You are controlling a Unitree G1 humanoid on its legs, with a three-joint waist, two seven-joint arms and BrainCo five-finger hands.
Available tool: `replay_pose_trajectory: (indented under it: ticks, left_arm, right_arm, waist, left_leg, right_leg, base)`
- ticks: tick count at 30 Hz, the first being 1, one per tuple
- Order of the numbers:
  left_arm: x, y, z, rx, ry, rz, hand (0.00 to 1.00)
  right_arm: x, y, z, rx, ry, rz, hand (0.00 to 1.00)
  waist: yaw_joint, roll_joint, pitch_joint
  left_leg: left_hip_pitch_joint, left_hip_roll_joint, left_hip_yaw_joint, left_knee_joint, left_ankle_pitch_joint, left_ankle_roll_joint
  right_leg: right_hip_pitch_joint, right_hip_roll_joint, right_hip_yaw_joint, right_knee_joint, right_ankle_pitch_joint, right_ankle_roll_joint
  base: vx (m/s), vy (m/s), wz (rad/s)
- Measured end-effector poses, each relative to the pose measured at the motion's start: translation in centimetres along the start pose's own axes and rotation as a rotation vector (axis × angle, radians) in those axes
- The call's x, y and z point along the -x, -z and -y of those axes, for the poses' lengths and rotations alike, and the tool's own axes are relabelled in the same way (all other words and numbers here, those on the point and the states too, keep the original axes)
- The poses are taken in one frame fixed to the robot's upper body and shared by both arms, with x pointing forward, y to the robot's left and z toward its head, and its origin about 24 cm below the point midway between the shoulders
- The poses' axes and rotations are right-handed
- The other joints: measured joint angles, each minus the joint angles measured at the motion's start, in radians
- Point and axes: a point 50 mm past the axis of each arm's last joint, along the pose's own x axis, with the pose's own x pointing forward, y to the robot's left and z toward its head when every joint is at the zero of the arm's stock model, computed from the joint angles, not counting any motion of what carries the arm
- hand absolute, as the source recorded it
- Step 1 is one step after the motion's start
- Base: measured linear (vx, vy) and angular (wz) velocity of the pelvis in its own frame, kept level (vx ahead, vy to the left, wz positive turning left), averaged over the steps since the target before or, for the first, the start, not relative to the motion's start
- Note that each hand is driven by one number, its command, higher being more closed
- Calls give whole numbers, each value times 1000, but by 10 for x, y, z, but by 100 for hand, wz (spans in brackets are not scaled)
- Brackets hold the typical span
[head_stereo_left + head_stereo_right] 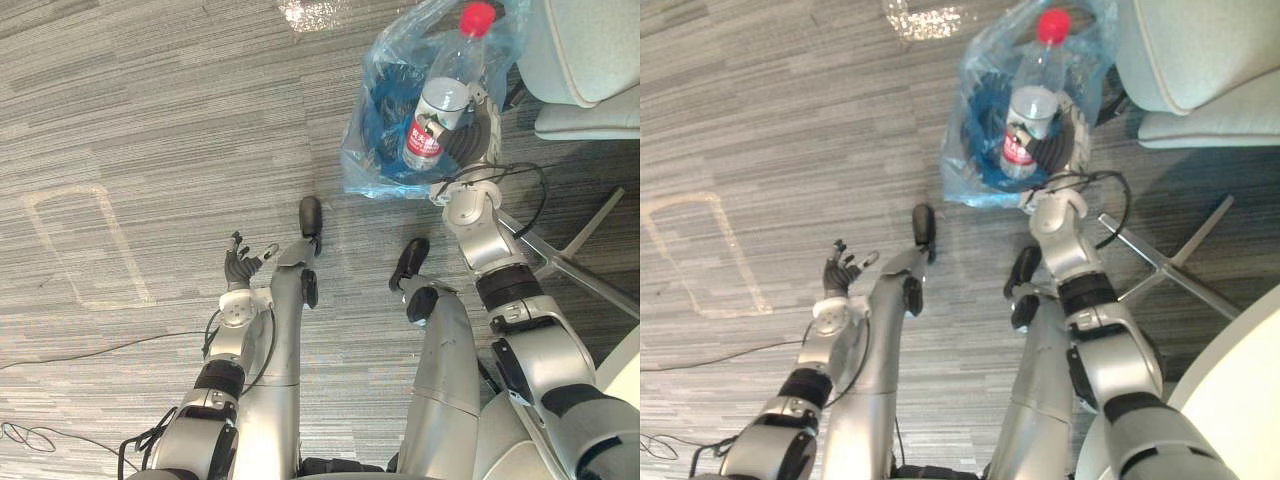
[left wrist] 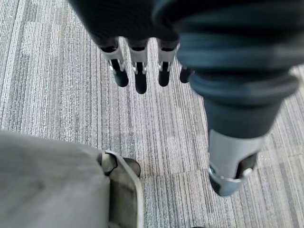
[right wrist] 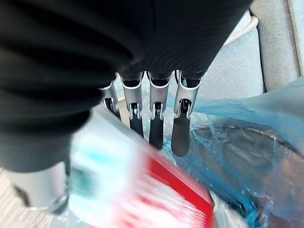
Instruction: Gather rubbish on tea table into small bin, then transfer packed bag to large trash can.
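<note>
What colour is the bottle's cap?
Red: the cap on the bottle shows best in left eye view.

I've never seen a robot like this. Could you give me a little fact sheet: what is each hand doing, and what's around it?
Right hand: opening round a plastic bottle with a red cap and red label, held tilted over the bin
Left hand: open, holding nothing, above the carpet
Bin: small, dark, lined with a blue plastic bag, standing on the floor
Nearby: pale chair beside the bin
Stage: bottle not yet let go
</note>
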Motion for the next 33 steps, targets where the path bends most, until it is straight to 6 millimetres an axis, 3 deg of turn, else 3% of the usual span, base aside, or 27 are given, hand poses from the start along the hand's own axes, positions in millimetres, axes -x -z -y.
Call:
replay_pose_trajectory:
  ticks: [6,14,21,33]
  left_arm:
    - [0,0,0,-10,5,3,0]
    - [-1,-1,-2,-26,8,9,0]
    - [-2,-3,-4,-53,14,18,0]
    - [-2,2,-6,-84,20,8,0]
  right_arm:
    - [2,-2,-2,10,-5,16,0]
    - [24,3,-15,154,-112,113,0]
    - [37,17,-19,335,-218,171,0]
    - [60,47,-46,599,-474,198,0]
  waist:
    - [0,0,-7]
    - [-2,-1,-12]
    - [-5,-2,-12]
    - [-5,-11,-39]
  left_leg:
    - [-8,3,-1,0,-5,-7]
    - [-15,17,-1,11,-2,-3]
    - [-15,28,1,11,-2,-3]
    - [-21,33,4,-11,3,-11]
  right_leg:
    - [-10,1,-1,3,-3,-6]
    - [-11,14,-2,0,-1,-9]
    - [-12,24,-2,-7,4,-16]
    - [-26,32,-2,-23,8,-19]
  base:
    - [-58,6,-1]
    - [-52,8,-4]
    - [-60,6,-5]
    - [-48,4,-1]
